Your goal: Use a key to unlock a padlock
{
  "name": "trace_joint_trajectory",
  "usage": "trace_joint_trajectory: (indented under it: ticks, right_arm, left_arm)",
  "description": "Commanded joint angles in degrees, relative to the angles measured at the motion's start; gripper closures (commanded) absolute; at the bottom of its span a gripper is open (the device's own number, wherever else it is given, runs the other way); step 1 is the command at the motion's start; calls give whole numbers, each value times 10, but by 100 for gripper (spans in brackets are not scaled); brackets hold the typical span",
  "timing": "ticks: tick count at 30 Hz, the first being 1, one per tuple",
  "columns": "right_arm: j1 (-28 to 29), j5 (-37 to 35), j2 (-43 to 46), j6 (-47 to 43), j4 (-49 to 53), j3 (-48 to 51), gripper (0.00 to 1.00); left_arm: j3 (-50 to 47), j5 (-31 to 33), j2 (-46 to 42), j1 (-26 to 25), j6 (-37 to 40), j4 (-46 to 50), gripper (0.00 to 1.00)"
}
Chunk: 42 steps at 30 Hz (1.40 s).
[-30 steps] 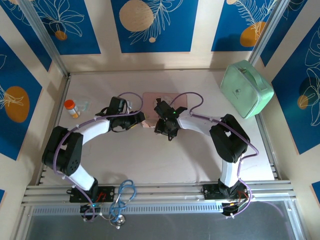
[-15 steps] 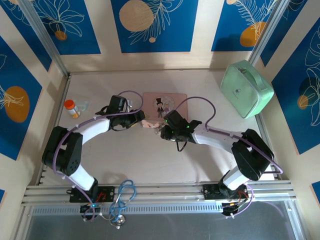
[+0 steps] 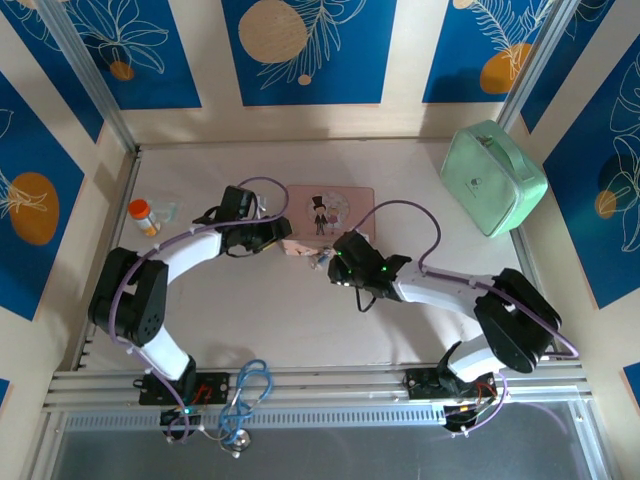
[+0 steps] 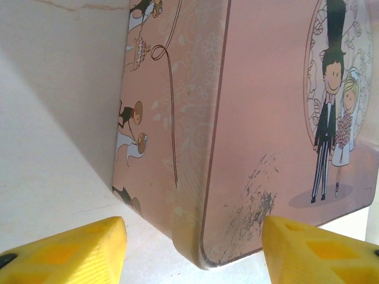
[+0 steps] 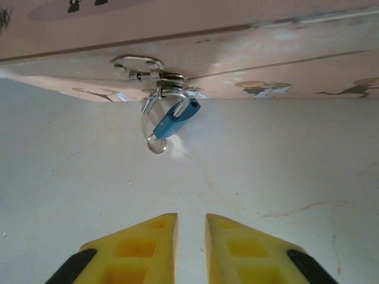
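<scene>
small teal padlock point(image 5: 176, 122) hangs from the pink box's point(image 5: 249, 56) clasp; right gripper point(image 5: 191, 248) nearly clenched, empty; left gripper point(image 4: 192, 251) released around the box corner.

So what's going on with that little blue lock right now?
Left gripper open astride pink box corner. Right gripper nearly shut, empty, short of padlock hanging on the box's clasp. Nothing between.

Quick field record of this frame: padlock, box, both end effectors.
padlock: teal body, hanging from the hasp on the pink box's front, small ring at its lower end
pink box: flat on the table
left end effector: open, fingers either side of a box corner
right end effector: nearly closed, empty, short of the padlock
mint case: far right of the table
</scene>
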<state>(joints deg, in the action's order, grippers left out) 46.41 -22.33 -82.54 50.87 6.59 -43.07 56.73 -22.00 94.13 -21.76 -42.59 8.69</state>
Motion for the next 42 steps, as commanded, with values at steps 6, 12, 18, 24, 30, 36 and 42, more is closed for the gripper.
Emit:
trace_joint_trajectory:
  ticks: [6,12,18,24,30,36,42]
  right_arm:
    - [-5,-47,54,42,-95,80,60]
    - [-11,-26,37,21,-99,67,60]
    - [-36,23,7,-10,-98,42,60]
    - [-37,43,-11,-13,-105,35,61]
    - [-31,45,-7,-2,-100,34,61]
    - [3,9,-12,20,-41,-7,61]
    - [-4,16,-27,21,-60,4,61]
  left_arm:
    - [12,11,19,-2,26,34,45]
    - [-4,9,6,-4,23,37,50]
    - [-31,0,-10,-6,13,24,53]
    - [-62,-7,-26,-9,3,13,55]
    - [-92,-16,-45,-10,-10,0,55]
    - [-63,-14,-49,-10,-10,13,46]
    - [-20,-3,-52,-9,-6,24,44]
